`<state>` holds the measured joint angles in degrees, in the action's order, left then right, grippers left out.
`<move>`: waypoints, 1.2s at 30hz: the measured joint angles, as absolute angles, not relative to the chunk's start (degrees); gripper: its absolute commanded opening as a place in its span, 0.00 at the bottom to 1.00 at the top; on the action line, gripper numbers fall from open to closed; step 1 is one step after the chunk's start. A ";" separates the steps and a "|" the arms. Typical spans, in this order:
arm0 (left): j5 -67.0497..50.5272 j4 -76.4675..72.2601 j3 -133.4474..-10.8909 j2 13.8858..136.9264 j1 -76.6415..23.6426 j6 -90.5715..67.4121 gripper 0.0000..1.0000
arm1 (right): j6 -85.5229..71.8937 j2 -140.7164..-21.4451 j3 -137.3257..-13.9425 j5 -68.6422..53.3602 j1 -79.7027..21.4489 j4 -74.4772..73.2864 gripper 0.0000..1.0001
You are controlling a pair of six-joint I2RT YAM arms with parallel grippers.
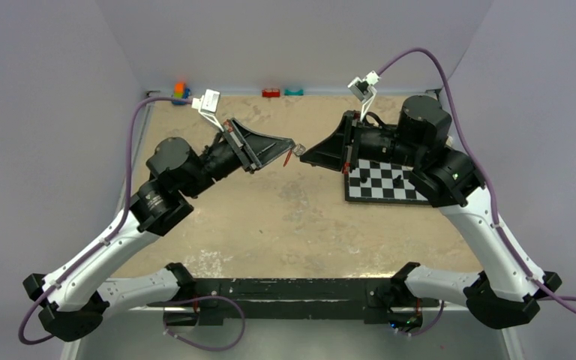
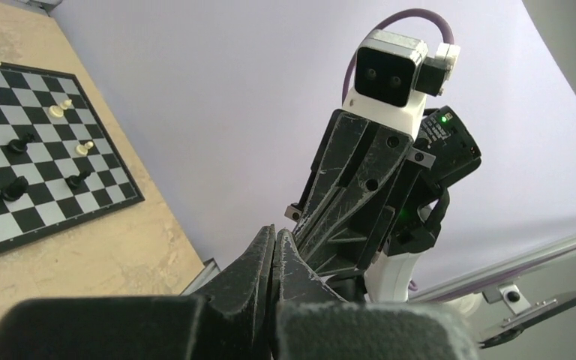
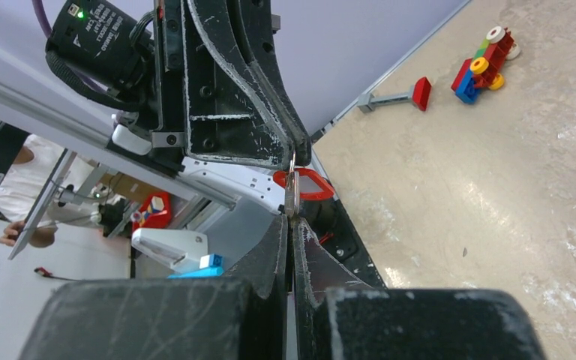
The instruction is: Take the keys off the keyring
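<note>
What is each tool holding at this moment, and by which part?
The left tool pinches the thin keyring by its upper end; the right tool grips the keys by the silvery blade, leaving the red tag free.

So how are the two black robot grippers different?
The left gripper seems to pinch the thin silvery keyring; the right gripper pinches the silvery keys. The left gripper's arm crosses the tan table; the right gripper's arm hangs over the black-and-white chessboard. Both are shut, tips nearly meeting.
</note>
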<state>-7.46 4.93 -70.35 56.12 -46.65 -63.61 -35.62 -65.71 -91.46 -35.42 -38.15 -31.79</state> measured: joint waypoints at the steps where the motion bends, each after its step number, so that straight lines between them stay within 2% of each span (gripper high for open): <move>1: -6.15 4.49 -70.15 56.14 -47.16 -63.99 0.00 | -35.62 -65.71 -91.46 -35.42 -38.15 -31.70 0.00; 9: 0.32 0.99 -67.81 55.70 -49.89 -65.67 0.00 | -35.62 -65.58 -91.37 -34.98 -37.95 -31.48 0.00; 24: 1.72 0.47 -67.57 55.48 -50.35 -66.02 0.00 | -35.62 -65.58 -91.13 -34.98 -37.91 -30.70 0.00; 25: 1.72 0.49 -67.57 55.51 -50.35 -66.00 0.02 | -35.62 -65.58 -91.11 -34.96 -37.91 -30.68 0.00; 27: 1.69 0.49 -67.57 55.55 -50.35 -66.00 0.17 | -35.62 -65.54 -91.05 -34.96 -37.91 -30.65 0.00; 28: 1.67 0.49 -67.57 55.57 -50.35 -65.95 0.28 | -35.62 -65.52 -91.00 -34.94 -37.91 -30.63 0.00; 29: 1.65 0.49 -67.57 55.59 -50.35 -65.91 0.33 | -35.59 -65.49 -90.98 -34.96 -37.91 -30.63 0.00; 32: 2.70 0.19 -67.57 56.03 -50.19 -65.69 0.43 | -35.62 -65.39 -90.83 -36.34 -38.39 -31.20 0.00; 36: 3.62 0.27 -67.57 56.49 -49.89 -65.39 0.45 | -35.62 -65.01 -90.63 -37.47 -38.94 -31.86 0.00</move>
<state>3.62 0.27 -67.57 56.49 -49.89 -65.39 -35.62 -65.01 -90.63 -37.47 -38.94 -31.86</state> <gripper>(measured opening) 0.442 0.013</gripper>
